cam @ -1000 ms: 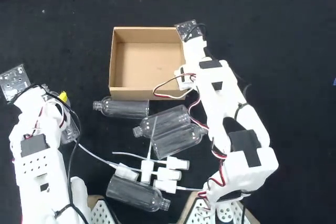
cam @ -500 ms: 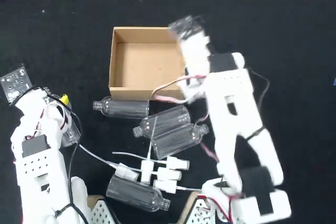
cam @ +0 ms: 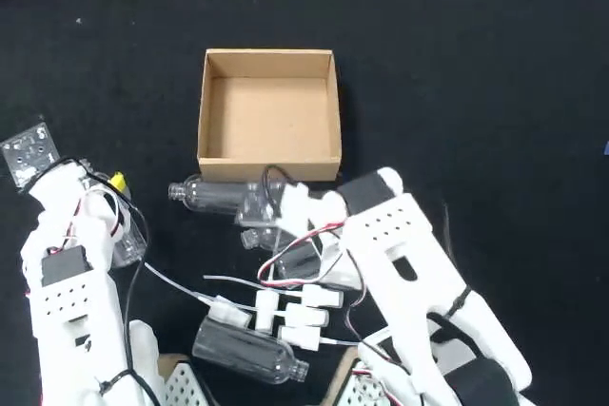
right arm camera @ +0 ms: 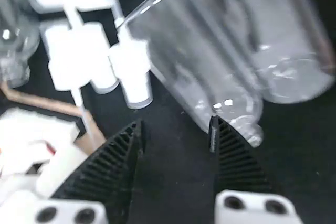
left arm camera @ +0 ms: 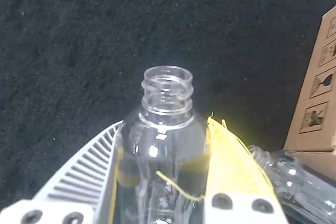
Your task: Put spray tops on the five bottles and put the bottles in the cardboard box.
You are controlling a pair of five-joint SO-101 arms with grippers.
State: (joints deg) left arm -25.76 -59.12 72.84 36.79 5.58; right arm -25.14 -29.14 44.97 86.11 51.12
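- Gripping a clear, uncapped bottle (left arm camera: 166,150) between its white and yellow fingers, the left gripper (left arm camera: 167,127) sits at the left side of the black worktop (cam: 495,92), well apart from the cardboard box (cam: 269,166).
- The right gripper (right arm camera: 176,129) hangs with its black fingers apart just above the worktop, one fingertip beside the mouth of a lying bottle (right arm camera: 226,61) and near the white spray tops (right arm camera: 89,56).
- Seen from above, the right arm stretches over the middle bottles.
- One side bottle (cam: 217,196) lies just in front of the box wall, and a front bottle (cam: 243,351) lies nearest the arm bases.
- The spray tops, with their thin tubes, lie loose between them.
- The box stands open-topped, and every bottle in view lies outside it.
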